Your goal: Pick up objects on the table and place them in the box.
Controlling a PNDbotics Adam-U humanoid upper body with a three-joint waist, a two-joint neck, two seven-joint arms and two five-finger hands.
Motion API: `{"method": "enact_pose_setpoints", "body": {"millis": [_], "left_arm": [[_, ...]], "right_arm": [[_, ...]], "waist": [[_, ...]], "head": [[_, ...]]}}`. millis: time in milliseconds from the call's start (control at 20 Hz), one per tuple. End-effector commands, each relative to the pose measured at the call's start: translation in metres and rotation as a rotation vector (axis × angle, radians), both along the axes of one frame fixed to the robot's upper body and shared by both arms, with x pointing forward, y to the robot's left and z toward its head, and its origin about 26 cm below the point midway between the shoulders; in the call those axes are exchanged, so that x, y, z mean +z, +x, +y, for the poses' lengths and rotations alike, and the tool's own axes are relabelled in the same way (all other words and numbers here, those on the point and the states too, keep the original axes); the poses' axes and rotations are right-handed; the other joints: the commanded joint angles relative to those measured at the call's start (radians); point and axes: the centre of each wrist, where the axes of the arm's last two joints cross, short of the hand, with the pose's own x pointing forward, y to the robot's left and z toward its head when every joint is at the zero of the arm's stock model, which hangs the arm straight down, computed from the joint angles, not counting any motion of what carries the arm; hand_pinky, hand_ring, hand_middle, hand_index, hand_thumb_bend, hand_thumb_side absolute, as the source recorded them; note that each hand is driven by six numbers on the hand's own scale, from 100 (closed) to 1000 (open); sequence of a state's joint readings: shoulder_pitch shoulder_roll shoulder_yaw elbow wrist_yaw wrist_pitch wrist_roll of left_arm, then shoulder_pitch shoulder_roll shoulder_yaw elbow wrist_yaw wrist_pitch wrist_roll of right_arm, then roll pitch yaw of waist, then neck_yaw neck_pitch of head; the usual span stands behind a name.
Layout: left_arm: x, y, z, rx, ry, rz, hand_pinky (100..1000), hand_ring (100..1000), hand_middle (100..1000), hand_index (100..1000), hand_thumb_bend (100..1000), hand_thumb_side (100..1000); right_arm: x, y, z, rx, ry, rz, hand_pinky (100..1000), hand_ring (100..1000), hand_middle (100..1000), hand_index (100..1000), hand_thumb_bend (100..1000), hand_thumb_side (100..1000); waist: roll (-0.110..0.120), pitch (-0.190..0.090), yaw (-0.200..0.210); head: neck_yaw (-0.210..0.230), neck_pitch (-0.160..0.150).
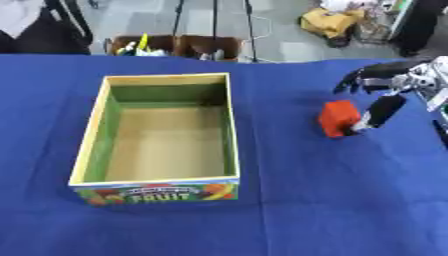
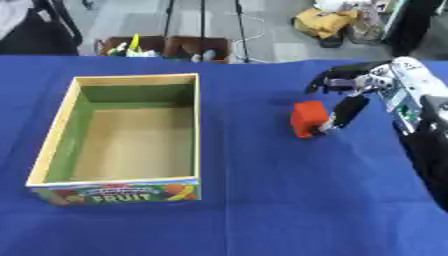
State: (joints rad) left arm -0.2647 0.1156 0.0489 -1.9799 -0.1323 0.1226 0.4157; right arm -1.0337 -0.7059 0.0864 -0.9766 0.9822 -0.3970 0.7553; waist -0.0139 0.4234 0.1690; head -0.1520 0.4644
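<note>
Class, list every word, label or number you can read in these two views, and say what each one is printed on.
"FRUIT": white capitals on the near outside wall of the box.
A line of smaller print above that word, on the same wall: too blurred to read.
Red block beside the right hand: no print visible.
Nothing else readable.

Even, bright overhead light, no glare. Both views are soft all over. The right hand (image 2: 363, 82) is smeared by motion blur. The box (image 1: 87, 145) throws a faint shadow on its inner floor; the blue worktop (image 1: 297, 210) looks flat and evenly lit.
</note>
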Motion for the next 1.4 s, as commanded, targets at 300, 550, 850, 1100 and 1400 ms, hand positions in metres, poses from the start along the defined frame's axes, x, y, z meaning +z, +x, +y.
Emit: {"method": "enact_pose_setpoints", "body": {"millis": [300,550,850,1100,1400], "left_arm": [[0.008,-0.002,0.001,-0.006,0.02,-0.025,269,666,552,471,100,855],[0.007,-0.002,0.001,-0.009,0.022,-0.022,269,666,552,471,100,857],[0.007,-0.003,0.001,-0.009,0.022,-0.02,270,666,552,471,100,858],[0.006,-0.003,0.002,-0.008,0.023,-0.016,270,666,552,471,100,859],[0.005,-0.003,0.002,-0.009,0.025,-0.01,271,666,553,471,100,859]], "right_arm": [[0.012,-0.001,0.0,0.033,-0.025,0.006,687,817,798,867,465,491],[0.016,-0.002,0.002,0.051,-0.016,-0.008,678,803,752,816,371,492],[0.017,-0.001,0.004,0.051,-0.015,-0.03,649,786,649,734,134,439],[0.018,-0.001,0.005,0.056,-0.018,-0.04,629,768,598,684,100,426],[0.028,-0.004,0.007,0.072,-0.006,-0.099,604,742,543,622,100,428]], "waist": [[0.003,-0.018,0.001],[0.002,-0.02,-0.001],[0.001,-0.019,-0.002],[0.003,-0.022,-0.005],[0.003,-0.032,-0.012]], "head": [[-0.003,-0.007],[-0.002,-0.006],[-0.002,-0.005],[-0.002,0.0],[-0.003,0.002]]}}
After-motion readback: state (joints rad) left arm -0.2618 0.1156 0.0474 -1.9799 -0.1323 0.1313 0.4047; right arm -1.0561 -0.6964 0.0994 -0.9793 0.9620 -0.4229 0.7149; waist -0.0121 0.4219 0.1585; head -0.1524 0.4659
